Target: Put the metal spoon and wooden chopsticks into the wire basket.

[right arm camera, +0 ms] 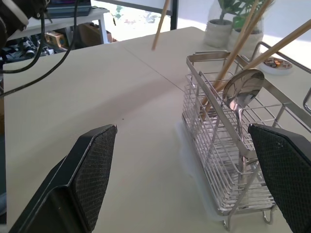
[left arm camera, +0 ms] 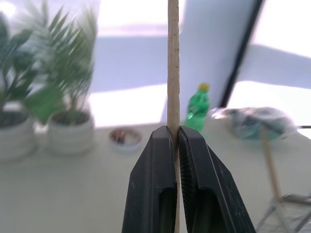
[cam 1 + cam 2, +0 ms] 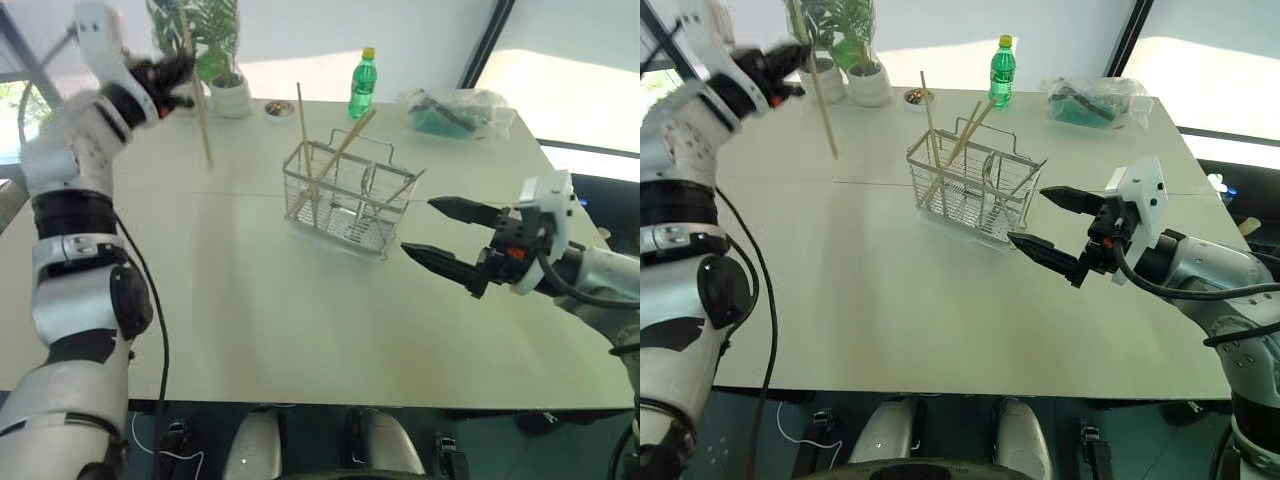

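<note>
The wire basket (image 3: pixel 345 200) stands on the middle of the table. Three wooden chopsticks (image 3: pixel 342 146) lean out of its left compartment. The metal spoon (image 1: pixel 241 90) stands in the basket, bowl up. High over the table's far left, my left gripper (image 3: pixel 176 76) is shut on a fourth wooden chopstick (image 3: pixel 200 110), which hangs nearly upright with its lower tip above the tabletop. The left wrist view has that chopstick (image 2: pixel 173 63) pinched between the two black fingers (image 2: pixel 155 179). My right gripper (image 3: pixel 418 226) is open with nothing in it, pointing at the basket's right side.
A green bottle (image 3: pixel 363 83), potted plants (image 3: pixel 230 90), a small dish (image 3: pixel 279 108) and a clear plastic bag (image 3: pixel 455 108) line the table's far edge. Bare tabletop (image 3: pixel 250 300) lies in front of the basket.
</note>
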Robot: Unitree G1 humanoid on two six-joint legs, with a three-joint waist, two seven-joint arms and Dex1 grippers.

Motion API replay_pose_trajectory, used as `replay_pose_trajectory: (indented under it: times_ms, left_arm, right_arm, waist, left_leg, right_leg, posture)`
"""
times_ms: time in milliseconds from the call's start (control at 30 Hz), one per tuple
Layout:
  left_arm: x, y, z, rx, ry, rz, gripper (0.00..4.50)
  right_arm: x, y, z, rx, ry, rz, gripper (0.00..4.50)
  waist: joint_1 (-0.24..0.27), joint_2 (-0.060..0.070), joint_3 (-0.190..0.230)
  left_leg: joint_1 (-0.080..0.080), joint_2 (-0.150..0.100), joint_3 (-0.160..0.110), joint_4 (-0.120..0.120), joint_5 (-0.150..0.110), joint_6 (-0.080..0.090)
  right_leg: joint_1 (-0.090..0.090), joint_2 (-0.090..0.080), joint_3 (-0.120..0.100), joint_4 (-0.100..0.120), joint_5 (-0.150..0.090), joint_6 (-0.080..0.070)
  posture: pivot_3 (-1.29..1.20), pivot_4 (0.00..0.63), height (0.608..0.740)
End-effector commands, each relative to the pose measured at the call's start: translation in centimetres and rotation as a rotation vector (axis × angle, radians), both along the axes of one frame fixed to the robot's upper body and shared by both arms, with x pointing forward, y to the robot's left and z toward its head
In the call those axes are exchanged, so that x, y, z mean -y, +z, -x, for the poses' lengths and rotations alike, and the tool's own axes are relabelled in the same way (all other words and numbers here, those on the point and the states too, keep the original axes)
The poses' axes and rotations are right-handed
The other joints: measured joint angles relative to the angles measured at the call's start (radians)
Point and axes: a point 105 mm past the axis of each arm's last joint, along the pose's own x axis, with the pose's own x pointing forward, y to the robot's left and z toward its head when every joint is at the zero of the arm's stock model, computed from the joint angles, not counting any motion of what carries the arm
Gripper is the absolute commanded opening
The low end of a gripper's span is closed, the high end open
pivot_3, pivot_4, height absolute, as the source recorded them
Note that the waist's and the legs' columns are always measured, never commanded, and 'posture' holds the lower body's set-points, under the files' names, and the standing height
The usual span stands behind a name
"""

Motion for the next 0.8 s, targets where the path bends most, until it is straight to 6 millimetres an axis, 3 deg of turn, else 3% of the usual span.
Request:
replay_pose_trajectory:
  times_ms: [33,133,267,467,800]
  left_arm:
    - [2.0,4.0,1.5,0.162,-0.104,-0.009,0.03]
    - [5.7,5.8,2.3,0.248,-0.225,-0.027,0.03]
    - [8.4,6.1,2.4,0.259,-0.301,-0.003,0.03]
    - [11.5,2.4,1.3,0.169,-0.359,-0.017,0.03]
    - [12.4,-4.0,0.0,0.04,-0.334,-0.057,0.03]
  right_arm:
    - [0.1,1.0,0.6,0.045,0.02,0.008,4.5]
    - [0.1,1.1,1.0,0.045,0.028,0.011,4.5]
    - [0.4,1.1,1.0,0.047,0.007,0.007,4.5]
    - [0.4,1.3,1.1,0.055,-0.025,-0.015,4.5]
    - [0.7,1.0,0.9,0.053,-0.069,-0.034,4.5]
  waist:
    - [-0.001,0.0,0.0]
    - [0.001,0.0,0.0]
    - [0.0,0.0,0.0]
    - [-0.003,0.001,0.0]
    - [0.001,0.001,0.0]
  left_leg:
    - [0.0,0.0,0.0,0.0,0.0,0.0]
    - [0.001,0.0,0.0,0.0,0.0,0.0]
    - [0.001,0.0,-0.001,0.002,0.0,0.0]
    - [0.001,0.001,-0.001,0.002,0.0,0.001]
    - [0.0,0.001,-0.001,0.002,0.0,0.001]
  right_leg:
    - [0.0,0.0,0.0,0.0,0.0,0.0]
    - [0.0,0.001,0.0,0.001,0.0,0.001]
    - [0.001,0.001,0.0,0.001,0.0,0.001]
    - [0.001,0.002,0.0,0.002,0.0,0.001]
    - [0.0,0.002,0.0,0.001,0.0,0.001]
  posture:
    - [0.0,0.15,0.717]
    - [0.0,0.15,0.717]
    - [0.0,0.15,0.717]
    - [0.0,0.15,0.717]
    - [0.0,0.15,0.717]
